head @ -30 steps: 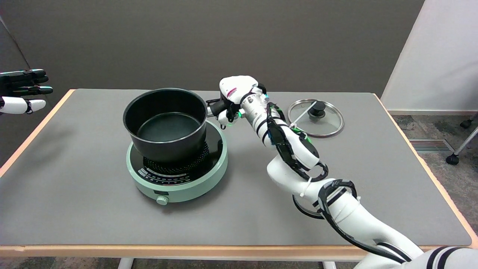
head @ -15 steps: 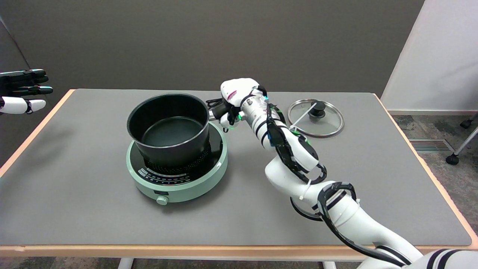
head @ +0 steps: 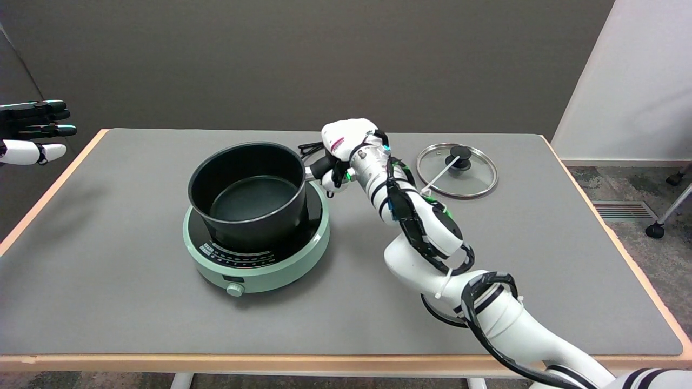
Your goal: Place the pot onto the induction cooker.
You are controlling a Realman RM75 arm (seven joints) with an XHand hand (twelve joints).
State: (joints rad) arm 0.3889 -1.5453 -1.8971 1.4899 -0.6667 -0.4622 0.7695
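Surface [head: 108, 302] grey, with wooden edge. Cooker [head: 257, 254] green, round, left of middle, knob at near side. Pot [head: 250, 194] black, upright, sits on cooker top, handle toward right. Lid [head: 457, 170] glass, flat on surface, far right, well apart from pot. Right hand [head: 340, 156] at pot handle, fingers [head: 327, 165] clamped on it.

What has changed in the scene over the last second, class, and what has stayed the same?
The robot hand, gripping the handle, has carried the black pot down and slightly to the picture's right, so it now sits lower and more centred on the green induction cooker. Nothing was released. The cooker, the glass lid and the grey table stayed put.
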